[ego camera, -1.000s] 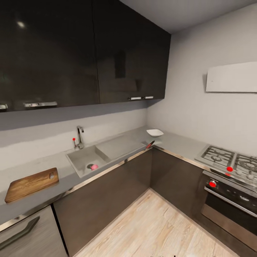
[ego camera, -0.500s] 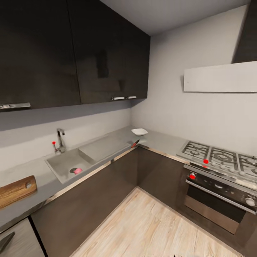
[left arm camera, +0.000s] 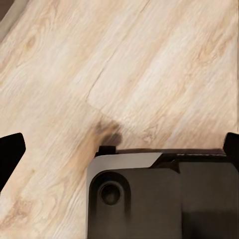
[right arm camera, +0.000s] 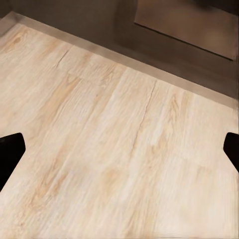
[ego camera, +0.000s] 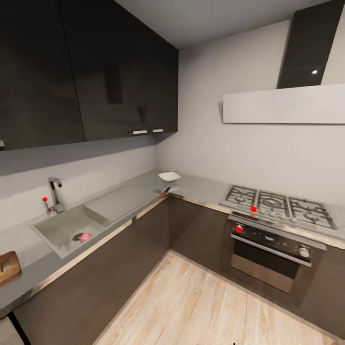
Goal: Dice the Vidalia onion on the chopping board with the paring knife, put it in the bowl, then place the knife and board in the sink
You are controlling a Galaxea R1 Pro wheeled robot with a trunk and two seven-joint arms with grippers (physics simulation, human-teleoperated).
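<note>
**Robot's view swings right, kitchen worktop slides away**

The camera has panned right: the chopping board [ego camera: 8,267] is now nearly out of view and the hob [ego camera: 278,206] has come fully in. The Vidalia onion [ego camera: 86,236] lies untouched in the sink [ego camera: 57,230], well apart from both grippers. Left gripper [left arm camera: 119,149] and right gripper [right arm camera: 119,149] hang wide apart, empty, over bare floor [right arm camera: 119,164]; approach likely unfinished.
</note>
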